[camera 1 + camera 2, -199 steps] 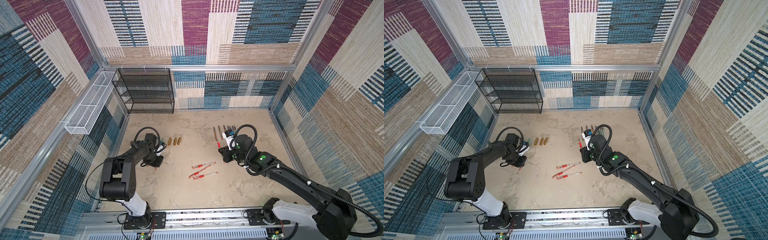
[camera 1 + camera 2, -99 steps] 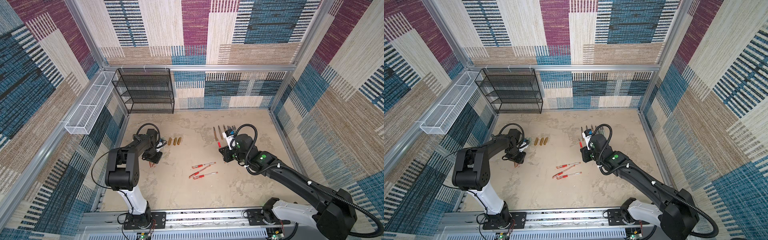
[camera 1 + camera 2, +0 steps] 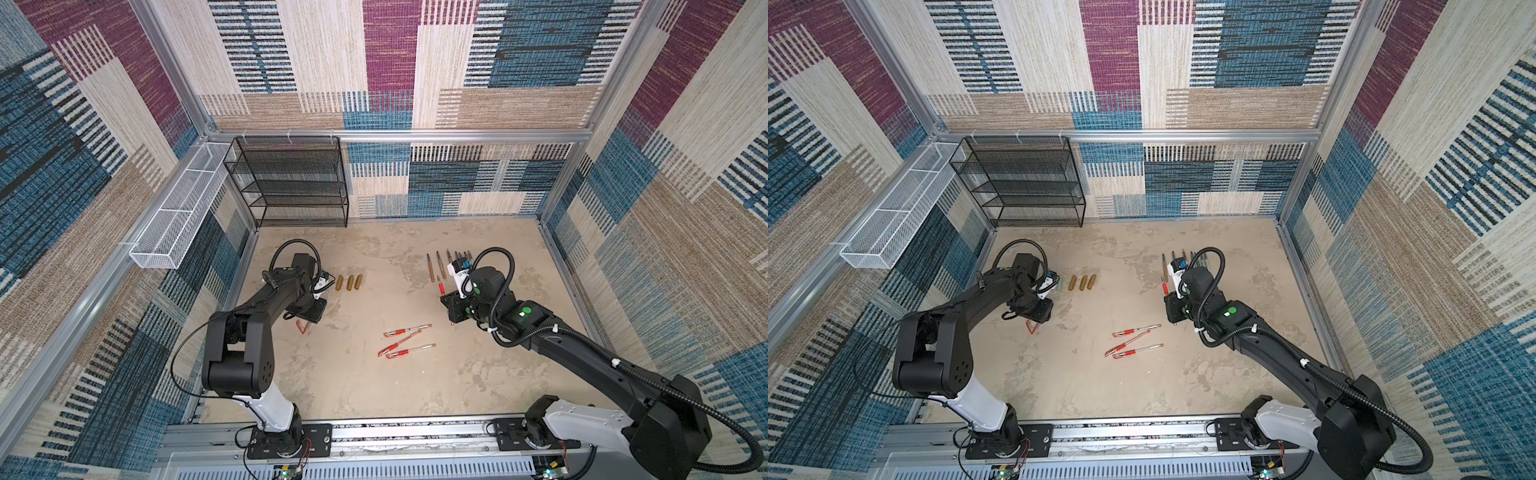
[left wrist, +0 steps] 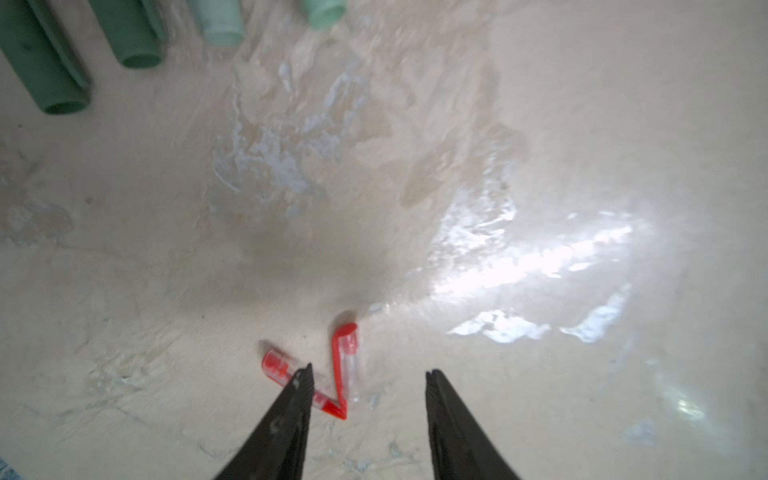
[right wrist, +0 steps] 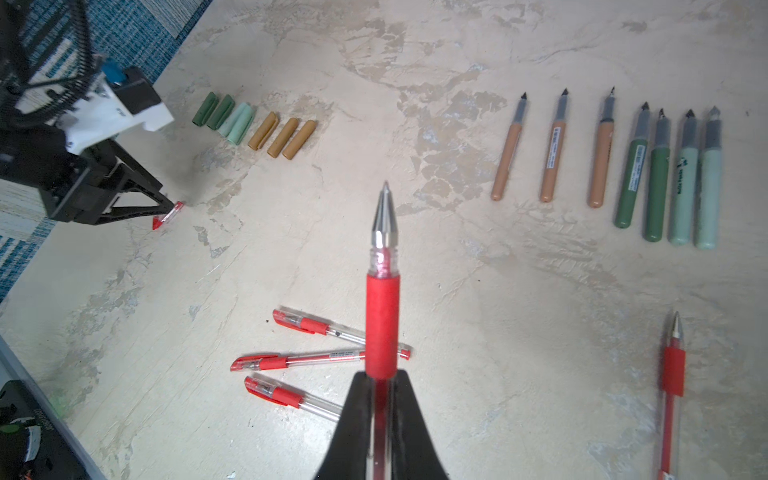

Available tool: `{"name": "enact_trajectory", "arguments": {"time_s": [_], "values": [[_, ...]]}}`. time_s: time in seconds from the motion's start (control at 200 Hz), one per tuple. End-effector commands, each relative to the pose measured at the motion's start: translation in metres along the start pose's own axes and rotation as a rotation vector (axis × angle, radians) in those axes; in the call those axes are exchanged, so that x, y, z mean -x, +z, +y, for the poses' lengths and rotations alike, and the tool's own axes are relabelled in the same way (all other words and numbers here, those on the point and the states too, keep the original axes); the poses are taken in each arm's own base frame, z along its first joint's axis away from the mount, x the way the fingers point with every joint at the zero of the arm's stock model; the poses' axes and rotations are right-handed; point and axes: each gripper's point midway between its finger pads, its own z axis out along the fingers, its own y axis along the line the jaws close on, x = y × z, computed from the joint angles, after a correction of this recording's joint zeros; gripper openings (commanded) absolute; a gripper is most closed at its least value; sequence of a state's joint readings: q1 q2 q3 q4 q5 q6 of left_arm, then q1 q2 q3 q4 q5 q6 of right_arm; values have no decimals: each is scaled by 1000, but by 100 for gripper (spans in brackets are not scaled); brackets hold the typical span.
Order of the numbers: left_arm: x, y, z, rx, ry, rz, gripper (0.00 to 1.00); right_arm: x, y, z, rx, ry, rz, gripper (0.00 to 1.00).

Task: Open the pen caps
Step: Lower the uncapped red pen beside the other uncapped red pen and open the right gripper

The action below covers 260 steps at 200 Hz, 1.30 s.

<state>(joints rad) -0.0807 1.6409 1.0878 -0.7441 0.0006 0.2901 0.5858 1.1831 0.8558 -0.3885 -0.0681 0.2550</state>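
Observation:
Two red pen caps (image 4: 347, 361) lie in a V on the table, tips touching. My left gripper (image 4: 368, 374) hangs open just over them, and one finger overlaps the cap lying nearer to it. Both top views show that gripper (image 3: 308, 322) by the caps (image 3: 1032, 328). My right gripper (image 5: 382, 376) is shut on an uncapped red pen (image 5: 383, 291) and holds it above the table. Green caps (image 5: 214, 110) and gold caps (image 5: 282, 135) lie in a row. Three capped red pens (image 3: 405, 340) rest mid-table.
Uncapped marker bodies (image 5: 602, 166) lie in a row at the back right, and an uncapped red pen (image 5: 673, 365) lies beside them. A black wire shelf (image 3: 291, 183) stands at the back left. A white wire basket (image 3: 174, 220) hangs on the left wall.
My left gripper has opened and its red cap now lies on the table beside the other one. The left gripper has risen a little. The right arm has not moved.

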Motion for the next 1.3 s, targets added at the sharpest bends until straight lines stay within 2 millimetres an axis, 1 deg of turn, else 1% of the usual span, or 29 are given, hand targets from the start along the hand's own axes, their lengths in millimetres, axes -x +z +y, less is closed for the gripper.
{"name": "enact_trajectory", "arguments": {"time_s": [0.0,0.125,0.285,0.431,0.546,0.686,0.806,0.927,0.962,1.007,1.102,1.207,1.297], "values": [[4,-12,-19,-79,-21,-55,48,-3,6,-10,-29,-4,33,0],[10,-28,-31,-132,-35,-126,49,-17,17,-28,-67,29,108,0],[16,-51,-43,-189,-39,-233,53,-37,27,-50,-111,93,178,0],[14,-68,-51,-210,-23,-327,61,-54,35,-69,-149,137,237,0],[10,-77,-53,-221,-23,-378,67,-63,41,-83,-181,156,269,0],[5,-88,-50,-239,-60,-431,74,-70,46,-99,-226,162,301,0],[3,-100,-46,-253,-121,-472,76,-79,49,-113,-251,180,338,0],[4,-117,-40,-264,-207,-502,81,-78,49,-121,-261,186,339,0],[6,-124,-39,-262,-219,-509,86,-77,48,-123,-264,190,336,0],[7,-131,-36,-250,-233,-520,89,-76,47,-127,-271,198,334,0],[9,-143,-33,-237,-254,-538,92,-75,47,-133,-276,203,341,0],[13,-147,-35,-269,-272,-556,94,-74,49,-139,-294,191,352,0],[14,-145,-27,-285,-326,-589,98,-74,50,-144,-307,188,363,0]]}}
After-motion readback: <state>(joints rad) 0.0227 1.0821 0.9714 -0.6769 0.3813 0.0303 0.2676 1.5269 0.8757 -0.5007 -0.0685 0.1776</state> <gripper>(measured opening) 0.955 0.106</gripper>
